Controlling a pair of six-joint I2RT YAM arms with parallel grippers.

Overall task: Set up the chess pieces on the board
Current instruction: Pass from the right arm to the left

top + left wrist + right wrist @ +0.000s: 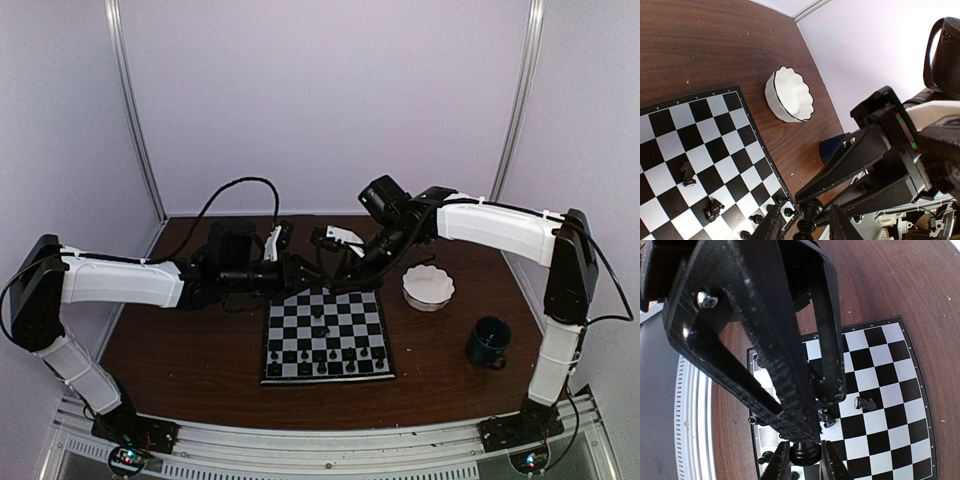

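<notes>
While the right gripper [815, 202] clenched a piece [810, 217] by its head above the board's [370, 322] far edge, the left gripper [805, 465] straddled its base, probably to take it over; whether that one pinched it yet, I could not tell.

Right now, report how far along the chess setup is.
Done: several tiny glossy black chess pieces stand in the two near rows of the flat black-and-white checked board. In hand: the right hand holds another piece, the left hand open around it. Left: two loose pieces mid-board, gaps in the rows.
</notes>
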